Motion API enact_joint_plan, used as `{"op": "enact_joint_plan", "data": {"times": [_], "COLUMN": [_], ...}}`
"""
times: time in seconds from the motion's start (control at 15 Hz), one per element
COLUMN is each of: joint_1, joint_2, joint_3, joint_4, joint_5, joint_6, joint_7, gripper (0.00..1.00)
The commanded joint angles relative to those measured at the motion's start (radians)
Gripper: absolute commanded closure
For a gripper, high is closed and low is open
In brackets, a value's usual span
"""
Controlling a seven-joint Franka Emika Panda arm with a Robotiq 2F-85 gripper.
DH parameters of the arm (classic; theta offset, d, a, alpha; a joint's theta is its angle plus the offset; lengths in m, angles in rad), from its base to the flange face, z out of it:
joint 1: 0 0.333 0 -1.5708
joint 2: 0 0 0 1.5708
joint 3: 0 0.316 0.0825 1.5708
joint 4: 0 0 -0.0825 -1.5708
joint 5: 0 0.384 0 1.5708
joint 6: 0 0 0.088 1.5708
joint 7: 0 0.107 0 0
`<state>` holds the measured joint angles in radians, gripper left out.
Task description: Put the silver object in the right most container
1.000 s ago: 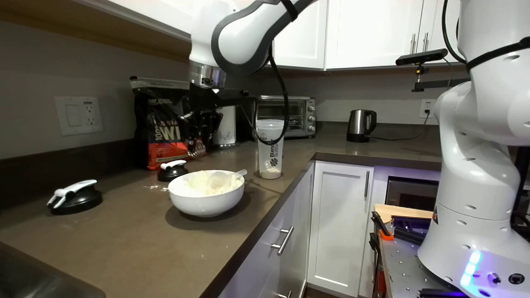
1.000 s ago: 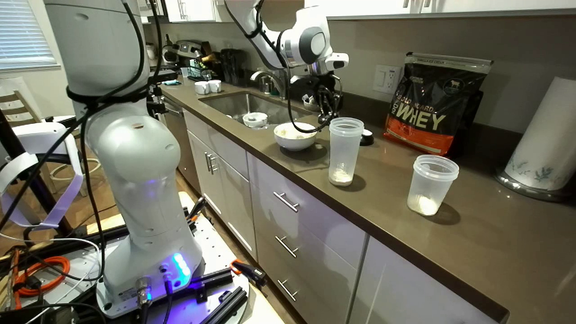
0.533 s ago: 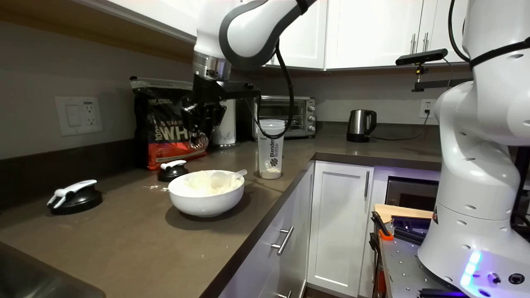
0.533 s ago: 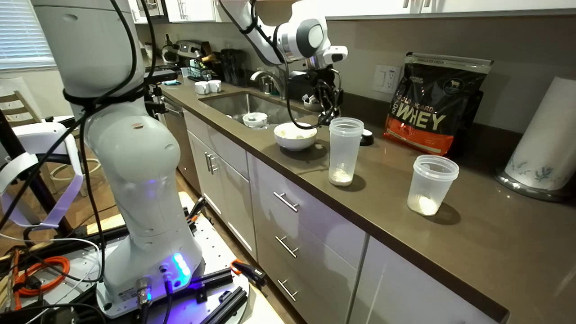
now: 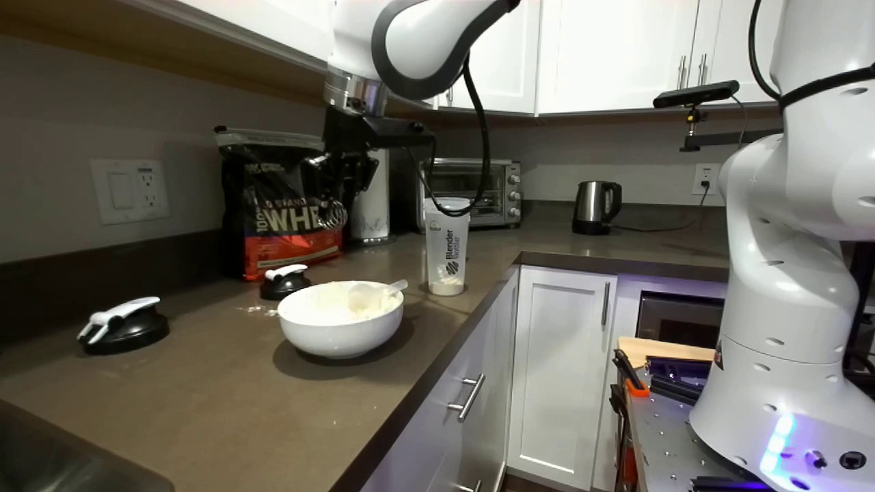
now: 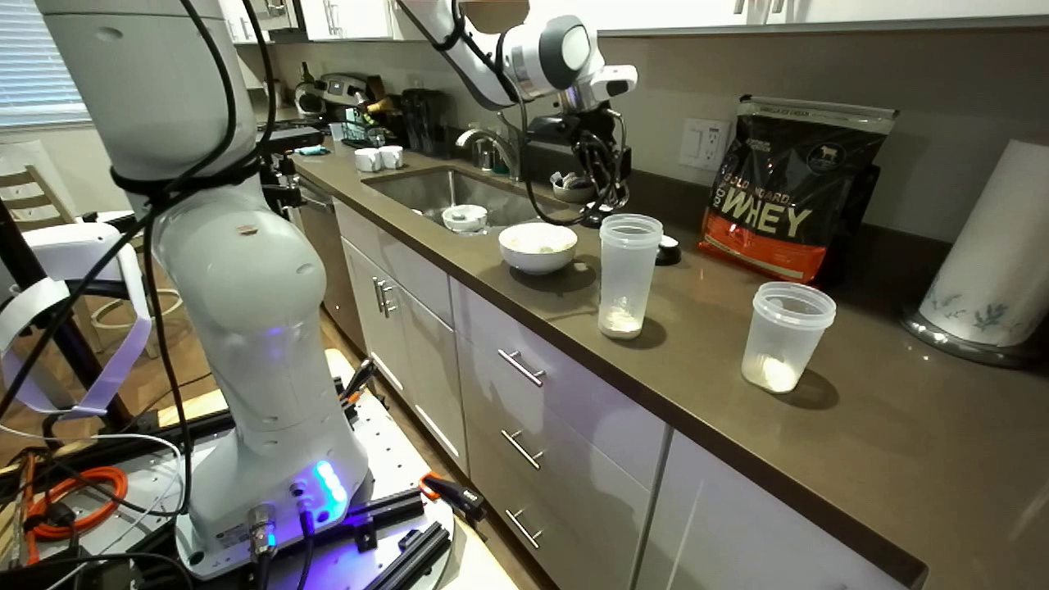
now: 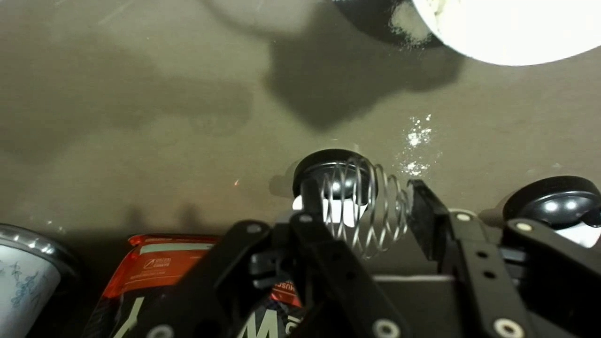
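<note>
The silver object is a wire whisk ball (image 7: 375, 202); it also shows in an exterior view (image 5: 333, 214). My gripper (image 7: 364, 199) is shut on it, with a finger at each end, and holds it in the air above the counter, in front of the whey bag. In an exterior view the gripper (image 6: 602, 176) is beyond the clear bottles. The rightmost container there is a clear plastic bottle (image 6: 787, 328) with white powder at its bottom. A taller clear bottle (image 6: 629, 270) stands left of it, also seen in an exterior view (image 5: 448, 246). Both are open and upright.
A white bowl (image 5: 342, 331) of powder with a scoop stands near the counter's front edge. Black lids with white flips (image 5: 126, 324) (image 5: 285, 281) lie by the wall. A whey bag (image 6: 795, 188), paper towel roll (image 6: 987, 246) and toaster oven (image 5: 472, 191) stand behind.
The gripper has risen and shifted slightly right in an exterior view, carrying the whisk ball up with it. The bottles, bowl and lids have not moved.
</note>
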<state>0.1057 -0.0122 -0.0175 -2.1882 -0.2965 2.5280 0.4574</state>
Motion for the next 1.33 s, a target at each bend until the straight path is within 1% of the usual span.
{"op": "enact_joint_plan", "data": {"times": [0.0, 0.07, 0.53, 1.27], "joint_1": [-0.03, -0.032, -0.05, -0.125], "joint_2": [-0.039, -0.048, -0.082, -0.149], "joint_3": [0.025, 0.027, 0.04, 0.064], "joint_4": [-0.019, -0.024, -0.014, -0.012], "joint_5": [-0.035, -0.037, -0.068, -0.15], "joint_6": [-0.008, -0.01, -0.026, -0.07], "joint_7": [0.038, 0.041, 0.054, 0.127], "gripper": [0.5, 0.52, 0.51, 0.5]}}
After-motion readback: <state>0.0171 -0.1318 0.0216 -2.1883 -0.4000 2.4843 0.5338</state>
